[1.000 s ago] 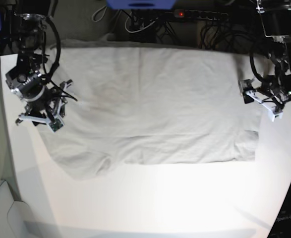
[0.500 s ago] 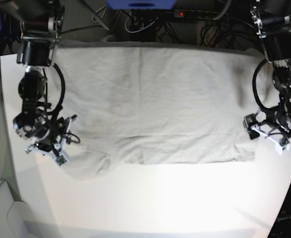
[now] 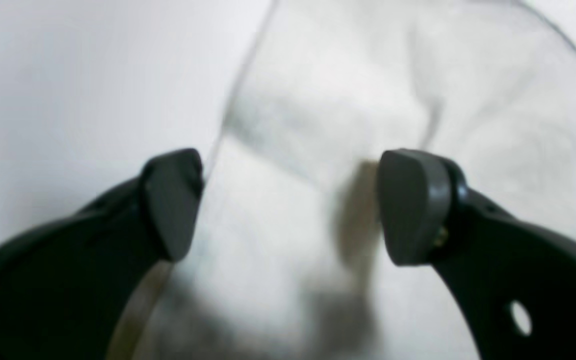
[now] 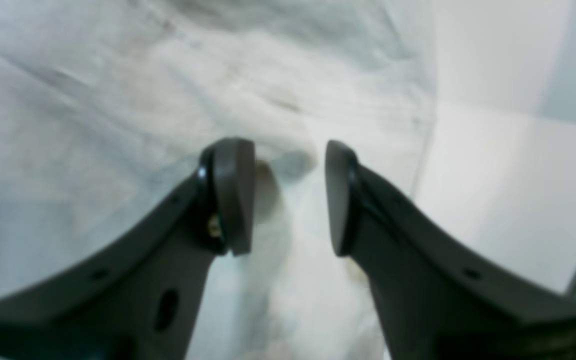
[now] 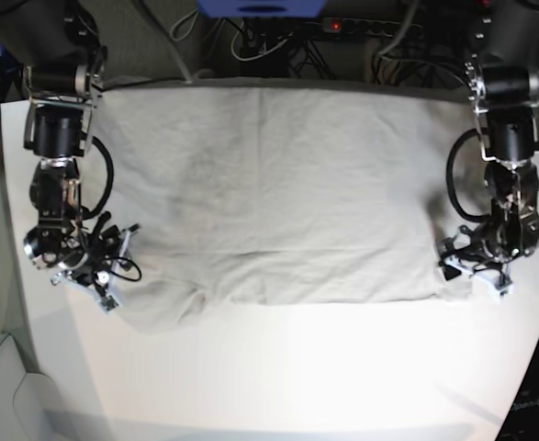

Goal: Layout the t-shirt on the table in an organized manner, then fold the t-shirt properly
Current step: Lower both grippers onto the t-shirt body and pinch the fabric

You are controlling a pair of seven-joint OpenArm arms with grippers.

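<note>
T-shirt (image 5: 278, 197) lay spread across the table (image 5: 278, 377), near hem toward 6 o'clock. Over the last second both arms dropped from the shirt's upper sides to its 2 near corners: right gripper (image 5: 90, 285) at 8 o'clock, left gripper (image 5: 476, 266) at 4 o'clock. Left jaws stood wide, right jaws about half open, both empty, straddling cloth edges. Likely prelude to pinching the hem corners for a fold.

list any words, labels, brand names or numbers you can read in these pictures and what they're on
None can be read.
t-shirt: plain grey-beige fabric, no print or label showing in any view.
table: bare white surface, no markings.
Blue object at the far edge: cut off by the frame, no text visible.
Both wrist views are too blurred to show any lettering.
</note>
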